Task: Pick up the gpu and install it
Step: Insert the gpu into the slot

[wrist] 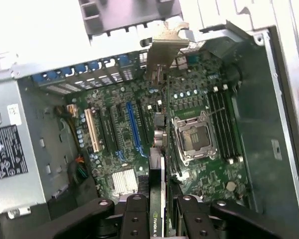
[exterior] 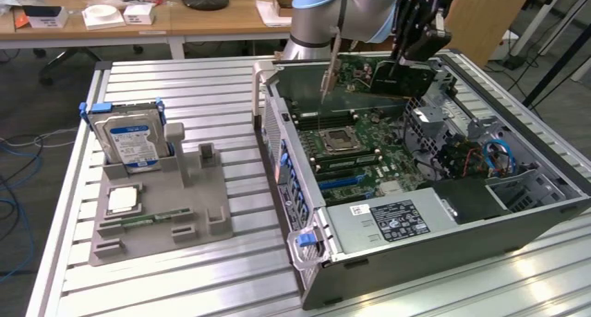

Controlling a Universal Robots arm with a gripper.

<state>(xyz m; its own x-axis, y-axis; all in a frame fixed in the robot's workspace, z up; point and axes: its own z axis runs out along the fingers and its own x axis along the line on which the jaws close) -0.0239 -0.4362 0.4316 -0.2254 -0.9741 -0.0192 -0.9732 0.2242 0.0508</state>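
Gripper [wrist: 160,206]: jaws part-closed, clamping gpu [wrist: 157,172] edge-on. Risk: held beside blue PCIe slot [wrist: 133,127]; misaligned descent may strike CPU socket [wrist: 193,137].

1. Gripper [exterior: 413,57] on the arm [exterior: 319,16], closed on the top edge of the gpu [exterior: 399,80]; card held on edge over the middle of the motherboard [exterior: 369,163].
2. Open computer case [exterior: 314,279] lying on its side on the slotted metal table [exterior: 185,78]; processor socket [exterior: 340,138] near the board's middle; power supply [exterior: 397,220] at the near end.
3. Grey fixture [exterior: 189,192] to the exterior view's left of the case; hard drive [exterior: 129,138], blue-labelled, upright in it; processor [exterior: 123,199] and green memory stick [exterior: 152,219] lying flat in front.
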